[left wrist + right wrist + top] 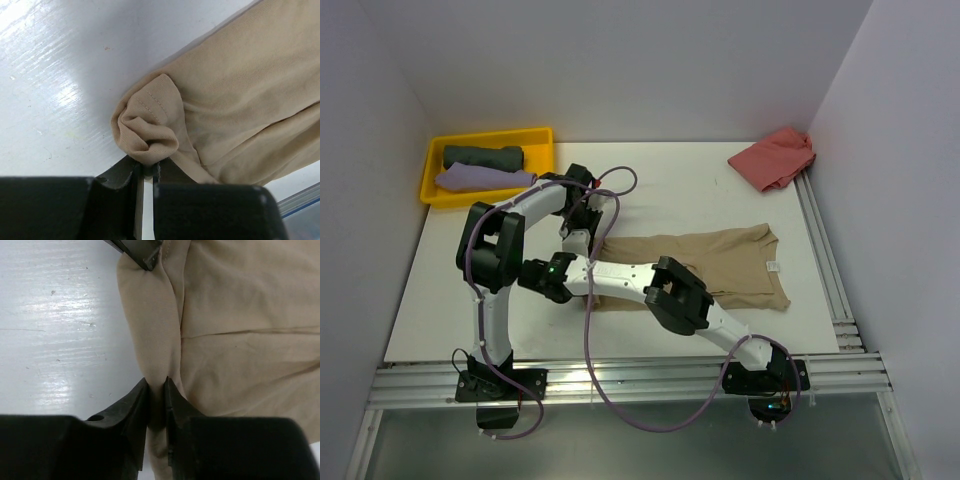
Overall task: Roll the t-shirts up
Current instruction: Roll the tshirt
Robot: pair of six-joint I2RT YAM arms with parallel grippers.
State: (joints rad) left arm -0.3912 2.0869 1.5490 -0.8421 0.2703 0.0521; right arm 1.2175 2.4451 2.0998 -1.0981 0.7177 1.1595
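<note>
Top external view shows the left jaws and right jaws each clenched on the left hem of the tan t-shirt (740, 262) lying flat mid-tabletop (670, 195), likely to begin rolling it rightward.

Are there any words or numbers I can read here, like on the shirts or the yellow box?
No words or numbers can be read in any view.
On the tan t-shirt, the white tag by the neck: too small to read.
On the yellow tray and the salmon-red t-shirt: no writing shows.
</note>
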